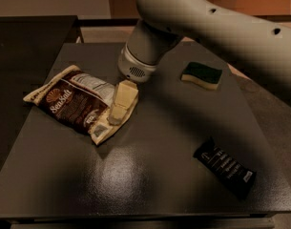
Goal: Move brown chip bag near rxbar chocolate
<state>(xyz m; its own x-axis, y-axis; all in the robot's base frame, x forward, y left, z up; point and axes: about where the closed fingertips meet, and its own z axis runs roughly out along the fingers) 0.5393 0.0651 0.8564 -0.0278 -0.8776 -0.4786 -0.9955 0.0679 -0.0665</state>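
Observation:
The brown chip bag [73, 103] lies flat on the left part of the dark table [150, 175], its white "Sea Salt" lettering facing up. My gripper [119, 105] hangs from the big grey arm and is down at the bag's right end, over its cream edge and touching or just above it. The rxbar chocolate [224, 166], a slim black bar with white lettering, lies at the front right of the table, well apart from the bag and the gripper.
A green-and-yellow sponge [201, 74] lies at the back right of the table. My arm [212, 27] crosses above the back of the table from the upper right. A second dark surface [25, 37] adjoins the table on the left.

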